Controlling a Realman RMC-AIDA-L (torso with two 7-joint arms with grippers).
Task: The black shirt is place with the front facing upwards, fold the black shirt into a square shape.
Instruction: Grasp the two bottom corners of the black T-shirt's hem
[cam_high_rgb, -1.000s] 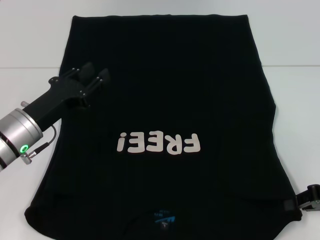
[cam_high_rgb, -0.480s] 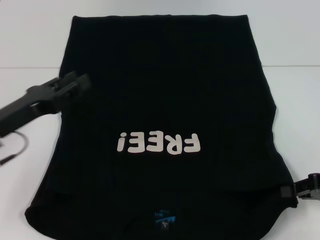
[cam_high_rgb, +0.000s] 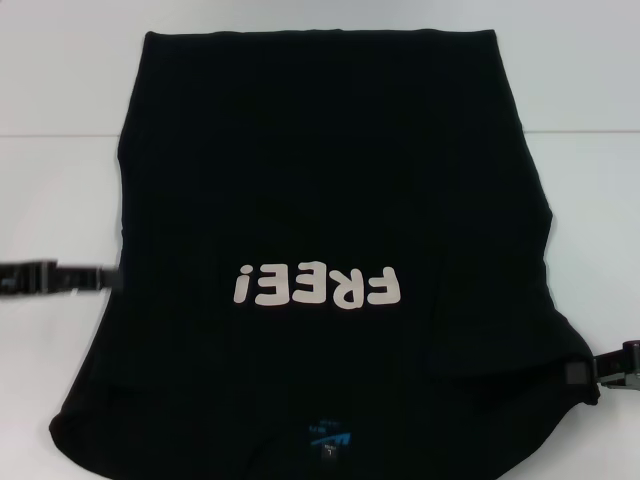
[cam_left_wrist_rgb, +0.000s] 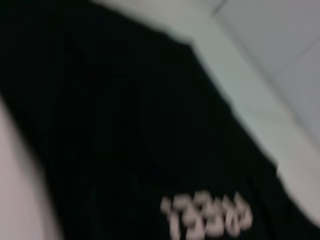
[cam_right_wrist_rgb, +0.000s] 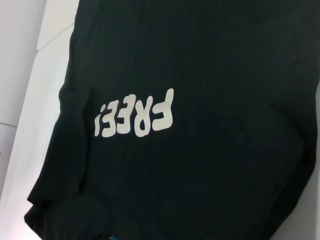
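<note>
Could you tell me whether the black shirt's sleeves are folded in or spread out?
Folded in: the black shirt shows no sleeves sticking out.

The black shirt (cam_high_rgb: 330, 200) lies mostly flat, print up. Its right edge touches the right gripper (cam_high_rgb: 610, 370).

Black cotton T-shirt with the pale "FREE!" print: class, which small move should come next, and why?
Probably the left gripper, near the black cotton T-shirt's left edge, should move on toward the near left corner. The shirt lies mostly flat, sleeves tucked in; the right gripper sits at the right shoulder corner.
</note>
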